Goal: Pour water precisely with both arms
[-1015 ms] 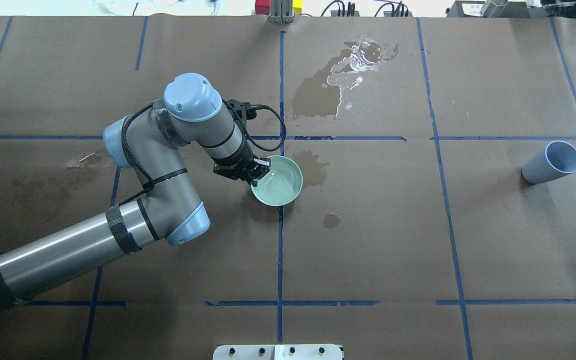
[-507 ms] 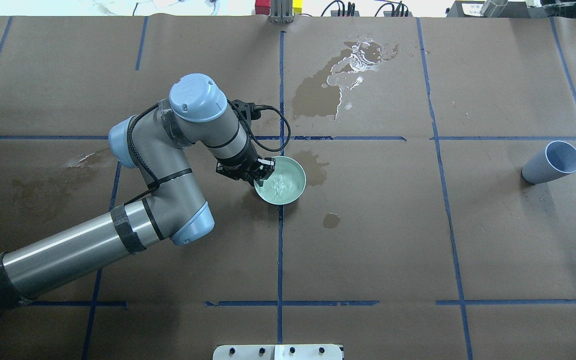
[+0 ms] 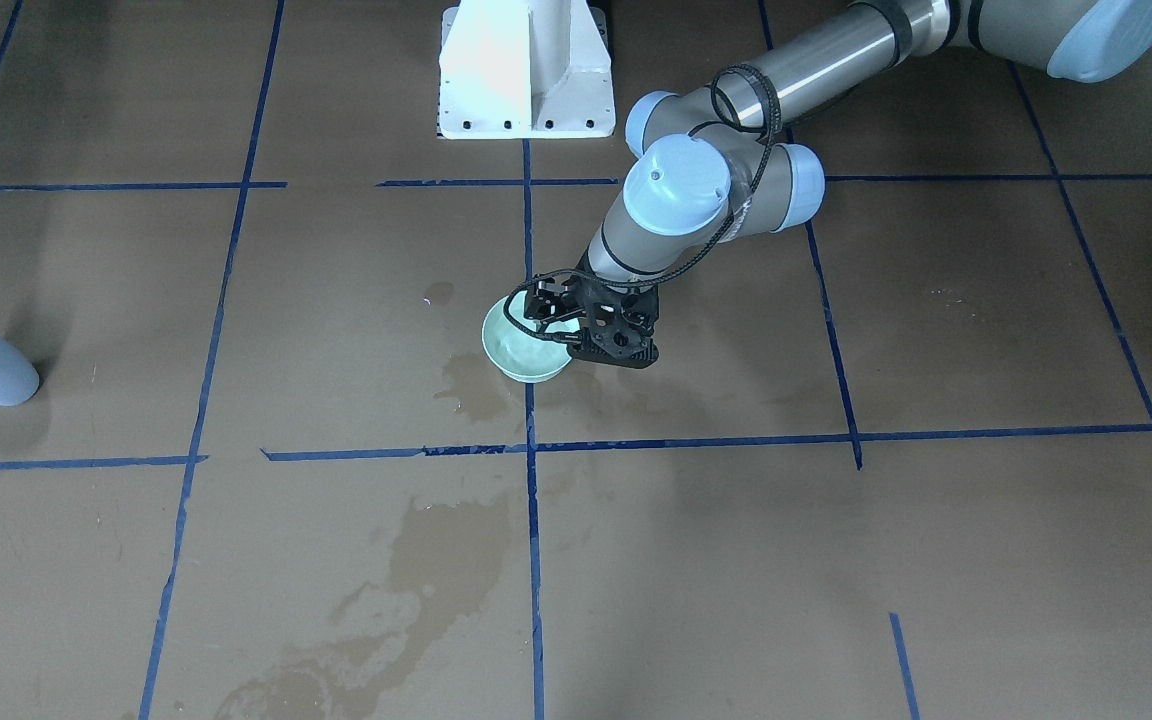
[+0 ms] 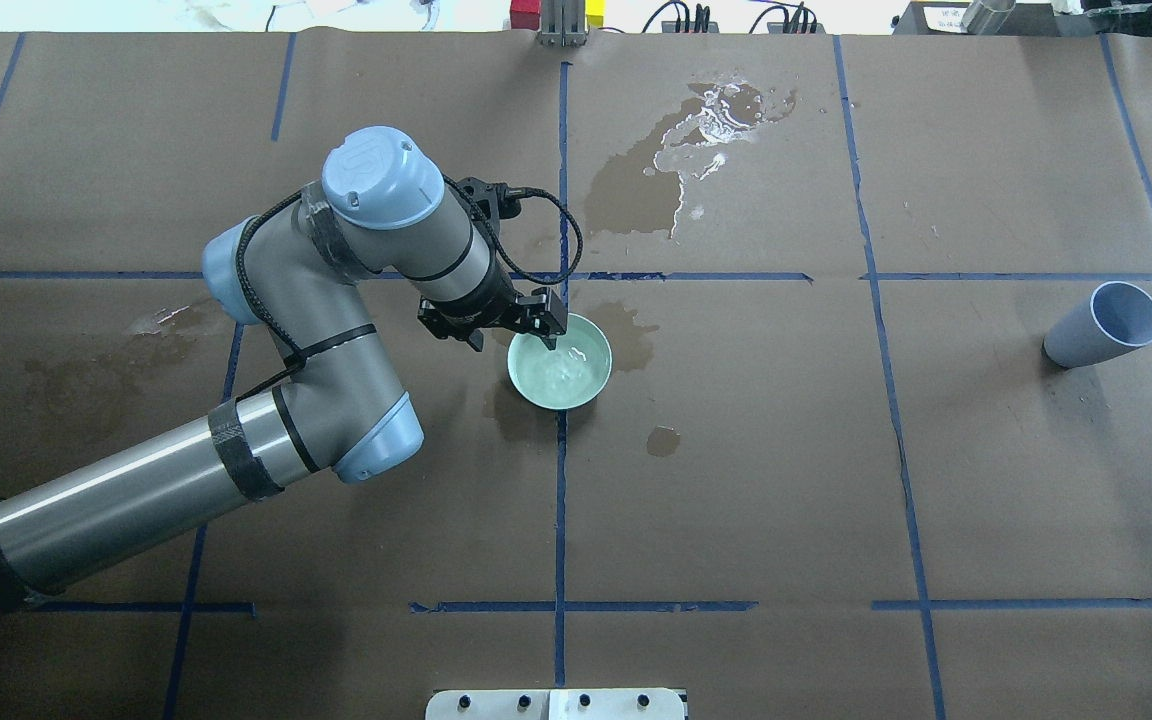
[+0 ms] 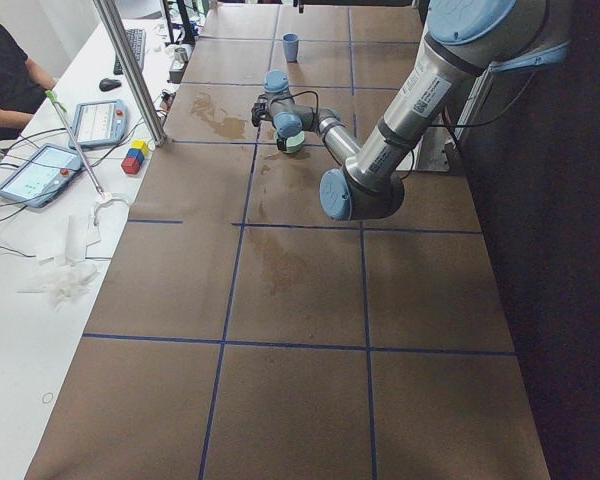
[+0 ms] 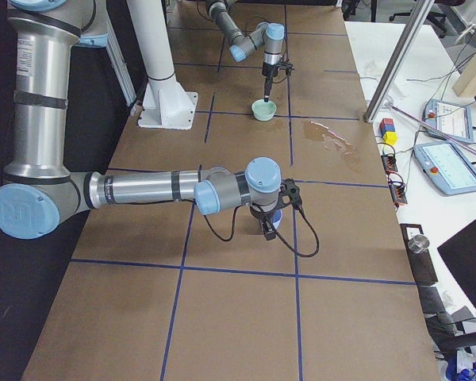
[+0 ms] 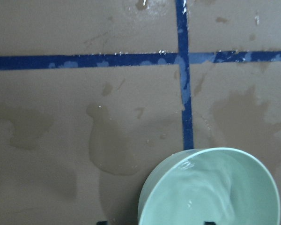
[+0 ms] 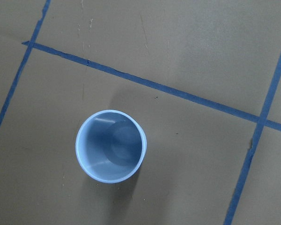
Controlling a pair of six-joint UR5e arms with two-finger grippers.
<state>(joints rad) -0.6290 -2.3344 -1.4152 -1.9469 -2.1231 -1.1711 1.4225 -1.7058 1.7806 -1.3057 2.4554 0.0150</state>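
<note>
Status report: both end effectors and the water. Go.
Left end effector open, straddling green bowl rim. Water rippling in bowl. Right end effector above blue cup, grip unreadable. Wet stains around bowl.

A robotics lab. Industrial arms [image 6: 143,189] stand at a tape-gridded table [image 4: 1036,480]. Teach pendants [image 6: 440,168] lie on the side bench [image 5: 20,340].

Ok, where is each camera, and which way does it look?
Front-facing: across the table, facing the robot, looking down; left arm on picture right.
Overhead: behind the robot, looking forward, down; left arm enters left.
Exterior left: table end, looking along it; left arm near.
Exterior right: other end; right arm near.
Left wrist: straight down on the bowl; hardly any robot.
Right wrist: straight down into the cup; no robot.
Shared: overhead and front-facing both show bowl and cup.
</note>
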